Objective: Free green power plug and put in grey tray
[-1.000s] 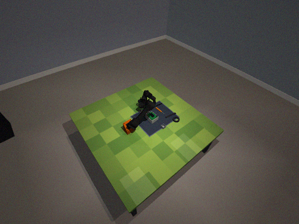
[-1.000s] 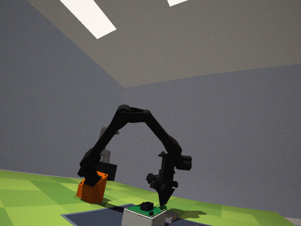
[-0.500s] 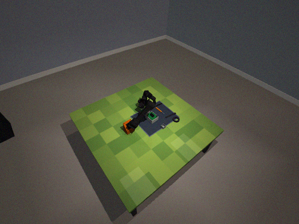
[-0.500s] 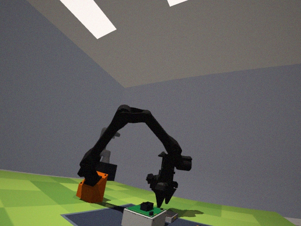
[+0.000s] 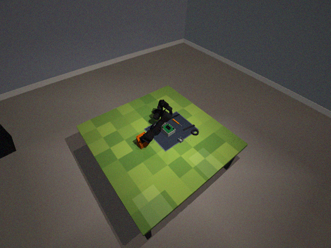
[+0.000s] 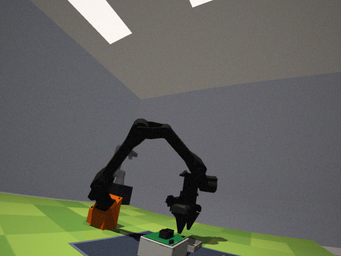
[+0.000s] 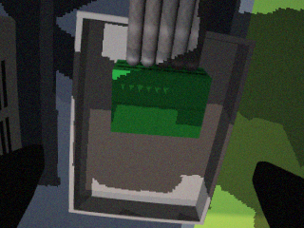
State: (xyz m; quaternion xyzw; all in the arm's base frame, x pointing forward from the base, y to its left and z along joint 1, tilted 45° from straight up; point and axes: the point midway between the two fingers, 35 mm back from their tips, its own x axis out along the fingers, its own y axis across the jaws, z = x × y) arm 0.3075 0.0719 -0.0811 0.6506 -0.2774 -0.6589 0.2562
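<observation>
In the wrist view the green power plug [image 7: 159,102] lies inside the grey tray [image 7: 72,142] [image 6: 194,245], set towards its 12 o'clock end, with grey wires [image 7: 165,30] running off towards 12. The gripper [image 5: 153,124] [image 6: 184,230] [image 7: 154,165] has its jaws wide apart with nothing between them, the dark fingertips showing at 8 and 4 o'clock around the tray. In the exterior view the tray sits near the 3 o'clock side of the circuit board [image 5: 171,130] [image 6: 154,237], whose black socket [image 5: 168,127] [image 6: 166,233] stands on top
</observation>
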